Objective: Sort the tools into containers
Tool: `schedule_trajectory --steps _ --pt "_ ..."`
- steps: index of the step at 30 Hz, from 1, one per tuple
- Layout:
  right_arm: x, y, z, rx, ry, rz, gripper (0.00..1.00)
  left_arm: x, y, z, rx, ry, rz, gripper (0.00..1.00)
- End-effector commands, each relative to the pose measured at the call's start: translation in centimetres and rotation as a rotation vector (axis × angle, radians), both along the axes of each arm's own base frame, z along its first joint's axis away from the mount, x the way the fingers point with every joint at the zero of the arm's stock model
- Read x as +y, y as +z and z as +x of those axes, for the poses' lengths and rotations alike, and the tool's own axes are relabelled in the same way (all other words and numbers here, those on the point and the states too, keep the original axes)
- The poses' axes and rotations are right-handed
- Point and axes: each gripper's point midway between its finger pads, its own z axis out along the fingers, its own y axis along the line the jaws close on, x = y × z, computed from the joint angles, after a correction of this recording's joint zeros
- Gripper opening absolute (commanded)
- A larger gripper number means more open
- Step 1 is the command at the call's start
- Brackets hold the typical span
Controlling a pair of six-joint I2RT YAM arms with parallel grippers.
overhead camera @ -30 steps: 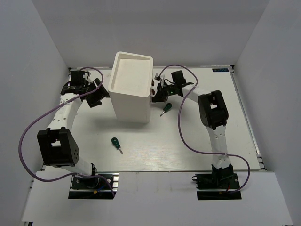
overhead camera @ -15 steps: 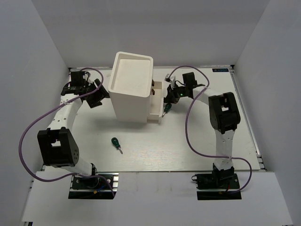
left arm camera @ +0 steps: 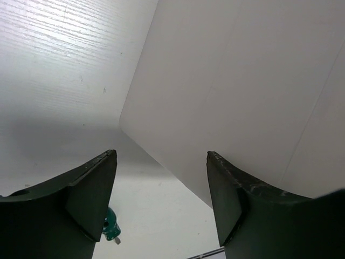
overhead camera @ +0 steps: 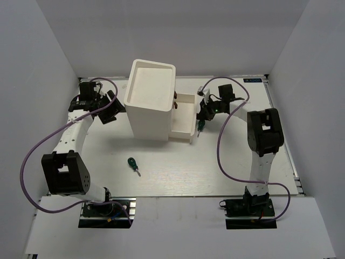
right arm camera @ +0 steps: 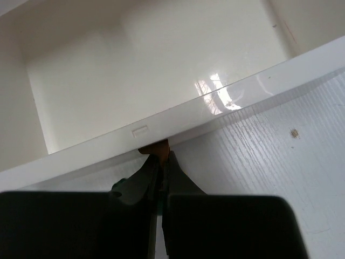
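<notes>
On the worktop (overhead camera: 161,156) lay two green-handled screwdrivers (overhead camera: 132,163) (overhead camera: 200,127); one drawer (overhead camera: 183,116) stood out, right claw (right arm camera: 160,157) clamped on its knob (right arm camera: 153,149), left claw (left arm camera: 161,162) wide apart.

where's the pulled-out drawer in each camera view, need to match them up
Top external: the drawer juts rightward from the cabinet, near the picture's centre.
Left wrist: not in it; only the cabinet's plain wall shows.
Right wrist: it fills the upper half, its front rim slanting across.
Shared landmark: the ribbed white table, in all three.
</notes>
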Motion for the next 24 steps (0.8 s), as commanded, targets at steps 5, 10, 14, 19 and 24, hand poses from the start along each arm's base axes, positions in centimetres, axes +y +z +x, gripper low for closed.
schedule_trajectory --steps 5,10,14,19,24 --pt "-2.8 0.6 0.8 -0.032 -0.071 -0.082 0.00 -0.1 2.2 -1.0 -0.048 -0.007 -0.001 0.78" --pt "-2.9 2.0 0.4 0.002 -0.086 -0.032 0.34 -0.2 2.3 -1.1 -0.058 -0.013 -0.007 0.78" --pt "-2.9 4.0 0.4 0.014 -0.129 0.000 0.72 -0.2 2.1 -1.3 -0.051 -0.019 -0.002 0.78" --pt "-2.8 5.8 -1.4 0.024 -0.073 0.046 0.84 0.0 2.7 -1.6 -0.053 -0.020 0.013 0.78" --pt "-2.8 4.5 -5.3 -0.188 0.324 0.075 0.85 0.6 2.8 -2.8 -0.035 -0.010 0.052 0.78"
